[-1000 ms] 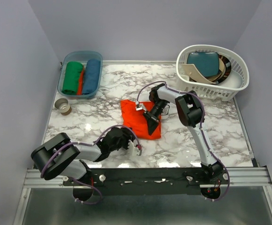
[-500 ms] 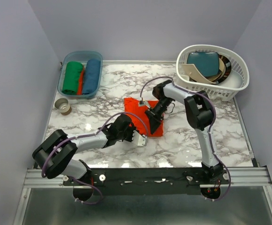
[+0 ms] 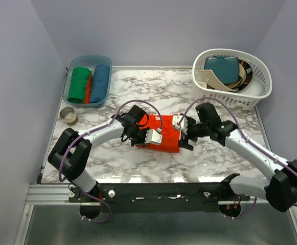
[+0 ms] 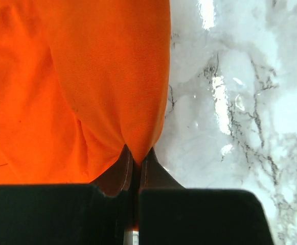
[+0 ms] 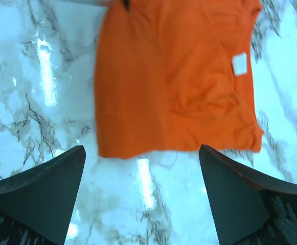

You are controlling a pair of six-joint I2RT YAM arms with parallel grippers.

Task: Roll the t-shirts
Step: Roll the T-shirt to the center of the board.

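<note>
Both grippers have turned within the last second. The left gripper (image 4: 136,155) still sits at the near-left edge of the orange-red fabric t-shirt (image 3: 164,137), and the right gripper (image 5: 142,150) has opened up and risen above the shirt's right edge. Left jaws are pinched together on a fold of the cloth. Right jaws stand wide apart, holding nothing, above the hem. The shirt lies in a folded block mid-table on the white marble-patterned tabletop (image 3: 214,163).

The danger, as I see it: one pinch alone could drag the whole block across that slick top instead of turning it, or roll it crooked.

Farther left sits a brown tape roll (image 3: 69,116), well apart. At the back, a teal plastic bin (image 3: 87,104) holds green, red and blue fabric rolls (image 3: 79,84), and a white plastic laundry basket (image 3: 230,98) stands back right. Only the left arm itself crosses the way to the bin.
</note>
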